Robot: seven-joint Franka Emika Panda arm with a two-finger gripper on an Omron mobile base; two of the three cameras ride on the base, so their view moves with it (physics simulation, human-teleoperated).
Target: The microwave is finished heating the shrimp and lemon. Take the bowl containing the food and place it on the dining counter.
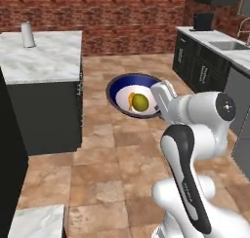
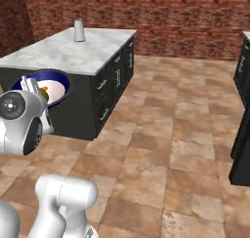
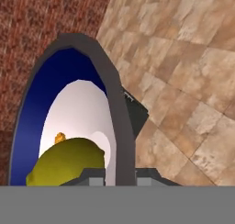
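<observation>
Brick-walled kitchen, tiled floor: transport step.
Gripper (image 3: 120, 175) clamps dark-blue white-lined bowl (image 1: 128, 88) rim, yellow-green lemon (image 1: 140, 102) inside; next, reach white-grey marble dining counter (image 1: 53, 56).

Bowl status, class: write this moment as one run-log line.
gripper: shut on bowl rim | bowl: carried above floor, tilted | contents: lemon, shrimp | dining counter: not reached | cylinder: upright on counter

Base views flank the arm (sharing bowl (image 1: 117, 86)); hand view close
</observation>
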